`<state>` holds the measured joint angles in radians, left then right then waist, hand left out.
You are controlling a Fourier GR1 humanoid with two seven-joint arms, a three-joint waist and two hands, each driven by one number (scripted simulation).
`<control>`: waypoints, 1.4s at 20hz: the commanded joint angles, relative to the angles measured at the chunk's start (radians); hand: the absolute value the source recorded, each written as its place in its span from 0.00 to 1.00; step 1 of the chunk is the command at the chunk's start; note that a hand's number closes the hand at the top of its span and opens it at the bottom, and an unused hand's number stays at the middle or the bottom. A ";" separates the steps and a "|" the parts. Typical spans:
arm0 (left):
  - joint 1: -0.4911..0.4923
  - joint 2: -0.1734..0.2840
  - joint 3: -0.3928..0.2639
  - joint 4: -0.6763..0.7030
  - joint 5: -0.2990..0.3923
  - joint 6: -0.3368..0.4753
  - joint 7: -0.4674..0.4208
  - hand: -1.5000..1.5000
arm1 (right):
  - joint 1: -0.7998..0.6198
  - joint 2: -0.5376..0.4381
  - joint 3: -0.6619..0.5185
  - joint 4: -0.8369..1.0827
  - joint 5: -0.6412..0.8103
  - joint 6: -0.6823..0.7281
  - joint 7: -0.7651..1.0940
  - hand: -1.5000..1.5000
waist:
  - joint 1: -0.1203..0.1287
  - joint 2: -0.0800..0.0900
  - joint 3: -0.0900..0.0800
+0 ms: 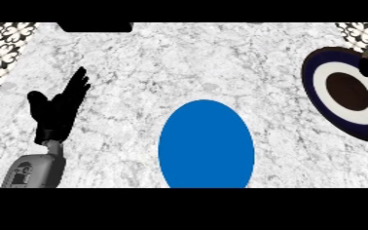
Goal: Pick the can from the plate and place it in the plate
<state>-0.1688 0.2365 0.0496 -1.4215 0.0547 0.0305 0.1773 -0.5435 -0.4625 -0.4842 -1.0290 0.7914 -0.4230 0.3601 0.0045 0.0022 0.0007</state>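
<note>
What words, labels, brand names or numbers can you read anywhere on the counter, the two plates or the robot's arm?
None: no readable text shows anywhere.
Blue plate: plain, no lettering.
Dark-rimmed plate at the right edge: only white and brown rings, no writing.
Left hand: plain black, resting open with fingers up.
Grey forearm: small dark markings, too blurred to tell if they are text.
Marble counter: veining only.
The can is not visible.

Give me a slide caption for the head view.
Left hand rests open beside a blue plate; ringed plate at right.
</note>
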 commanded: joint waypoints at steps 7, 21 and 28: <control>0.006 0.011 0.025 -0.003 0.014 -0.025 -0.011 0.50 | 0.027 -0.087 -0.145 0.353 -0.253 0.175 -0.288 0.00 | 0.010 0.003 0.002; 0.016 0.004 0.047 0.079 -0.003 -0.036 -0.083 0.50 | -0.072 -0.082 -0.234 0.268 -0.490 0.199 -0.730 0.00 | -0.009 -0.002 -0.001; -0.008 -0.018 0.035 0.074 -0.014 -0.018 -0.058 0.50 | -0.013 -0.017 -0.302 0.123 -0.694 0.369 -0.467 0.00 | -0.028 -0.009 -0.002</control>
<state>-0.1594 0.2322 0.0840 -1.3796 0.0474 0.0041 0.1415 -0.5682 -0.5023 -0.7566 -0.8577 0.1980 -0.1530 -0.2001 -0.0149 -0.0061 -0.0009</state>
